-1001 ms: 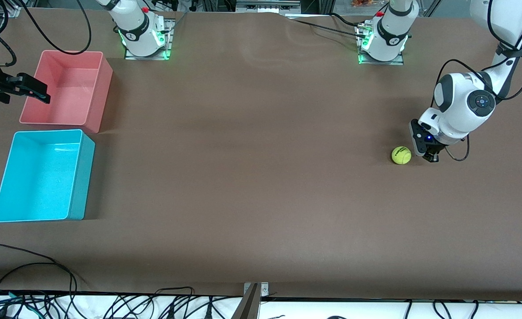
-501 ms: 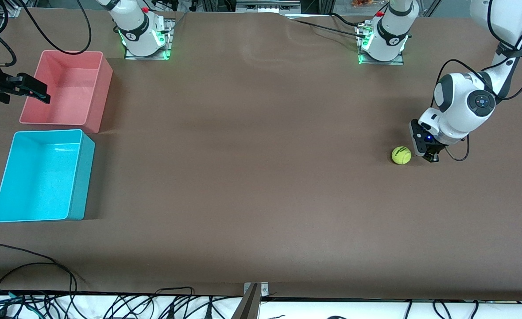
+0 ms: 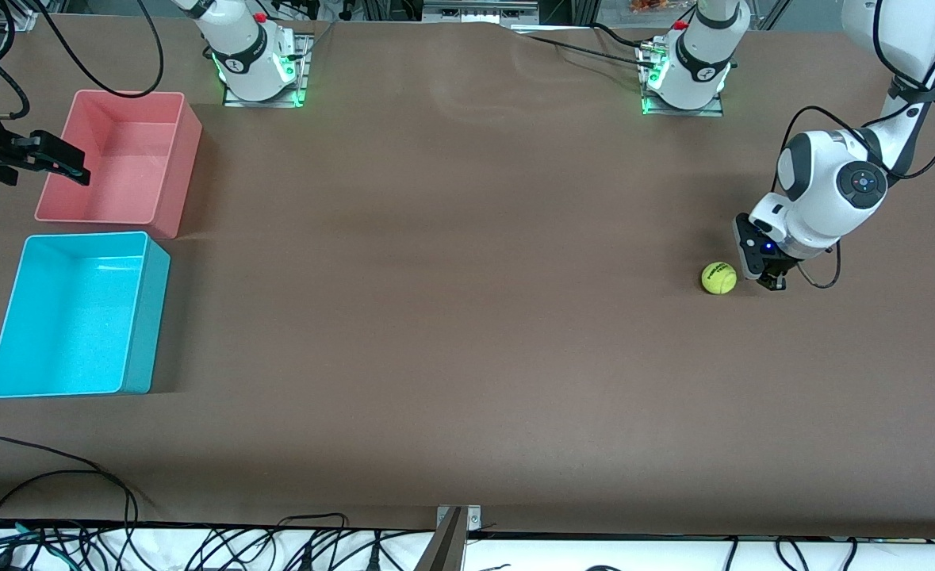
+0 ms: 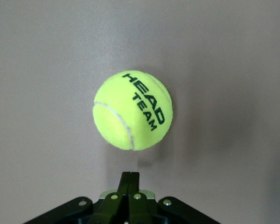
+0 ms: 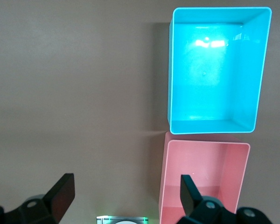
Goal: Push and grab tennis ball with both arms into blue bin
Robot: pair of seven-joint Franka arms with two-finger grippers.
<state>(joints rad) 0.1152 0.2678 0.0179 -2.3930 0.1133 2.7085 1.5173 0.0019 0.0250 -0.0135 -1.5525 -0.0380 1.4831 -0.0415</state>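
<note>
The tennis ball (image 3: 718, 277) lies on the brown table near the left arm's end; it fills the middle of the left wrist view (image 4: 133, 110), lettering up. My left gripper (image 3: 770, 281) is shut and empty, low at the table right beside the ball, on the side away from the bins; its closed fingertips (image 4: 130, 176) stop just short of the ball. The blue bin (image 3: 70, 317) stands empty beside the pink bin and also shows in the right wrist view (image 5: 214, 70). My right gripper (image 3: 69, 165) is open and empty, up over the pink bin's outer edge (image 5: 126, 183).
An empty pink bin (image 3: 118, 159) stands next to the blue bin, farther from the front camera; it also shows in the right wrist view (image 5: 205, 177). Cables (image 3: 55, 492) lie along the table's front edge. The arm bases (image 3: 261, 63) stand at the back.
</note>
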